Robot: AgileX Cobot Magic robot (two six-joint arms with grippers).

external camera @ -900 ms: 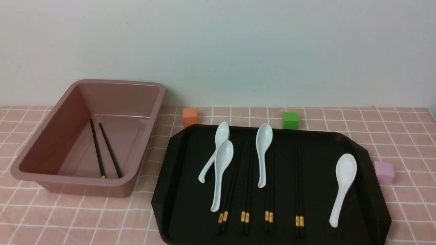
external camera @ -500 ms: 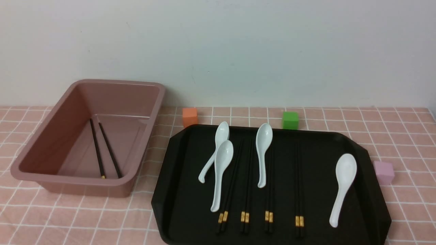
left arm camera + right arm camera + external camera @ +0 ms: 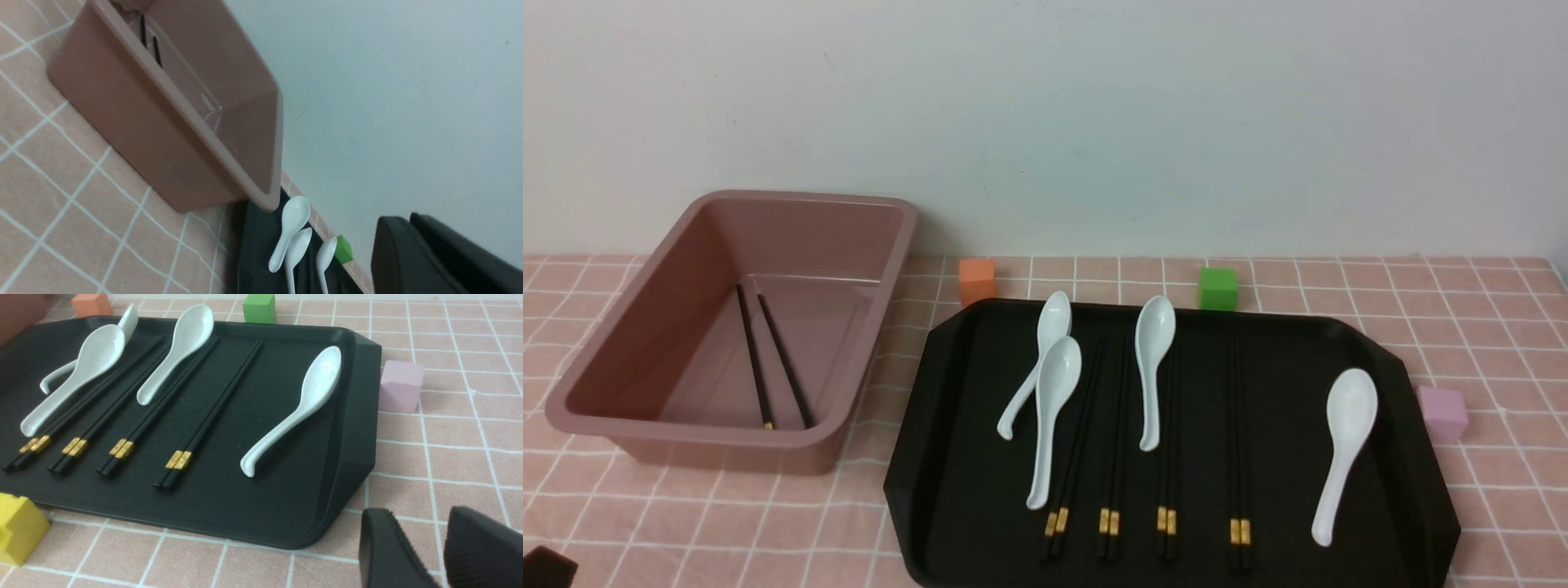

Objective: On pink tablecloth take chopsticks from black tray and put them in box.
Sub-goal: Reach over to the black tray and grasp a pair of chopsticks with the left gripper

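On the pink tablecloth (image 3: 768, 523) the black tray (image 3: 964, 457) holds several pairs of chopsticks (image 3: 1241, 457) lying side by side, gold bands toward me. They also show in the right wrist view as chopsticks (image 3: 212, 412) on the tray (image 3: 253, 506). The box (image 3: 727, 445) stands left of the tray with one pair of chopsticks (image 3: 756, 367) on its floor. My left gripper (image 3: 402, 218) is shut and holds nothing, off the box's (image 3: 135, 134) near side. My right gripper (image 3: 419, 512) is open and empty above the cloth, off the tray's near right corner.
Several white spoons (image 3: 1347, 425) lie among the chopsticks on the tray. Small cubes stand around it: orange (image 3: 977, 280) and green (image 3: 1218, 287) behind, pink (image 3: 1442, 412) at the right, yellow (image 3: 16, 528) by the near edge. A wall closes the back.
A dark piece of my left arm has come into the lower left corner of the front view. Tray, box and chopsticks lie as before.
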